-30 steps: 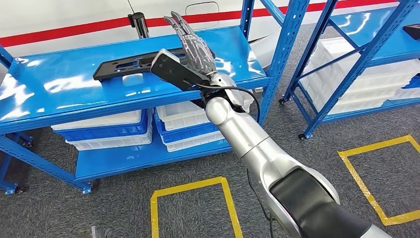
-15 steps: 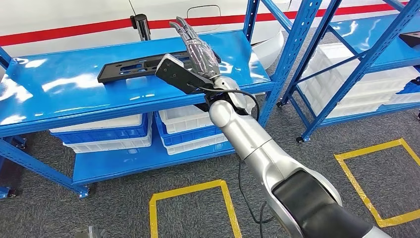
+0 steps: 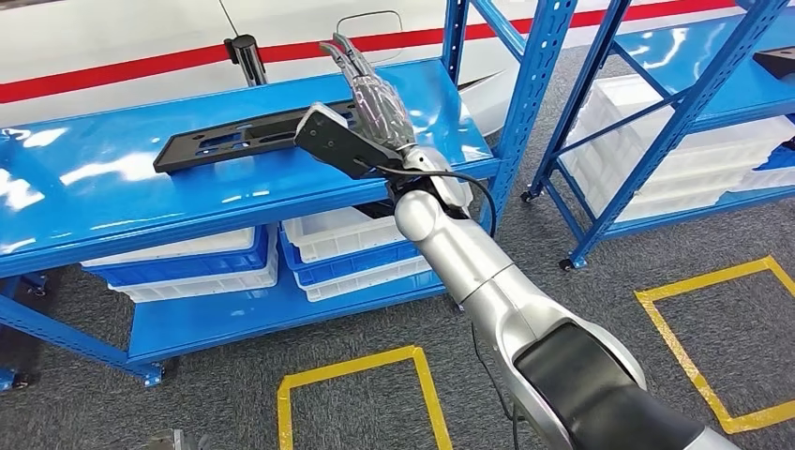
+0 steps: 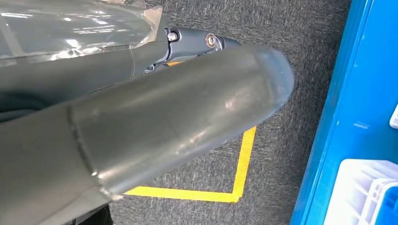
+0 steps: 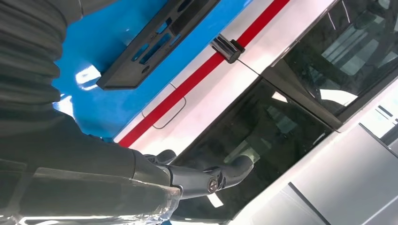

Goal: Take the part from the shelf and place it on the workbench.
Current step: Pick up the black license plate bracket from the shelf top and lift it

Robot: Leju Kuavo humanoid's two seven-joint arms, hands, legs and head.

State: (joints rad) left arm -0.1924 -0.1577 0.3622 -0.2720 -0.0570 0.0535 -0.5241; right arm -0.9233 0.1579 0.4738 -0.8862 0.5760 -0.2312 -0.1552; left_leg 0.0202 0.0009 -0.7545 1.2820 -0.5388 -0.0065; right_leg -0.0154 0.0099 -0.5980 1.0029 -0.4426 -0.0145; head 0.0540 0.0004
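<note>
1. Head view: looking down at a blue shelf with its top deck running across the picture. Flat black part lying lengthwise on that deck, closer to the back edge than the front, slotted cutouts along it. Right hand stretched out flat over the deck's right end, fingers straight and pointing toward the back edge, holding nothing. Part's right end disappears behind the black wrist block, so honestly can't tell if hand and part are touching or just apart. Silver right arm coming up from the lower right corner.

2. Same view, rest of the stuff: white bins with blue bins stacked on the lower deck, second blue rack off to the right with more white bins, yellow floor tape on grey carpet, white car body with a red stripe behind the shelf.

3. Left wrist view: big grey thumb of the left hand across the picture, grey carpet and a corner of yellow tape beyond it, blue shelf edge alongside. Can't tell whether that hand is open or closed.

4. Right wrist view: part on the blue deck, right hand's dark fingertips out past the deck's edge with nothing between them, red stripe and dark car glass beyond.
</note>
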